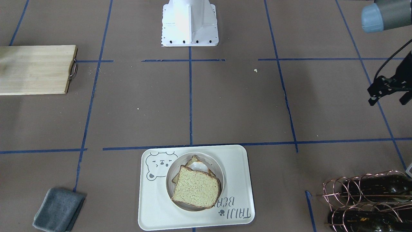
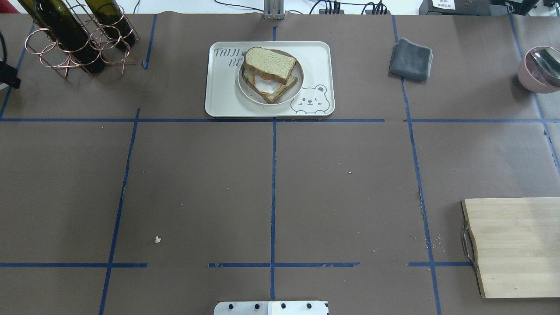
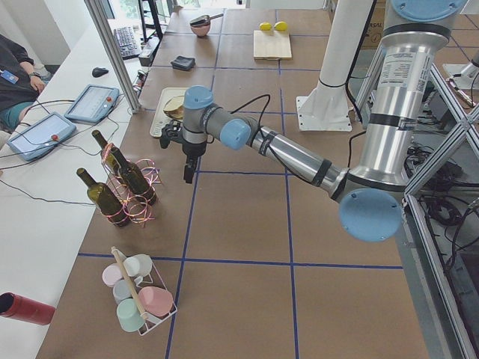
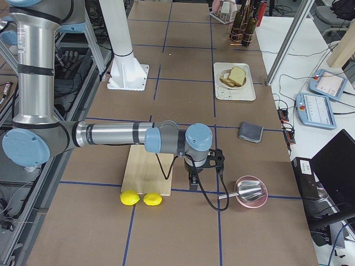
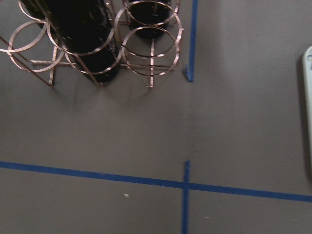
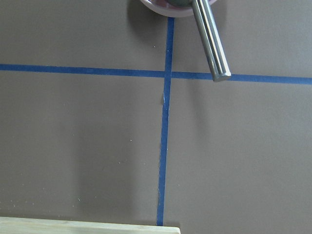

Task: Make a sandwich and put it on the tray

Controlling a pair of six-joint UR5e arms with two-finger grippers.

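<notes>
**Sandwich (image 2: 269, 72) resting on "TAIJI BEAR" tray (image 2: 223, 96)**

Sandwich is sitting on its round plate (image 2: 294, 92), covering part of the lettering. Left gripper (image 1: 388, 100) is hanging with fingers spread, gripping nothing. Right gripper (image 4: 192, 180): it is standing wide open.

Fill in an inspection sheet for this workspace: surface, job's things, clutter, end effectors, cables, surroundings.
Surface: brown table, blue tape grid, few crumbs.
Job's things: sandwich on plate, plate on tray.
Clutter: grey cloth, cutting board, bottle rack, pink bowl holding metal scoop, two lemons.
End effectors: left end effector open, empty; right end effector above table, open.
Cables: black cable at left wrist.
Surroundings: seated person; two control tablets on side bench.
</notes>
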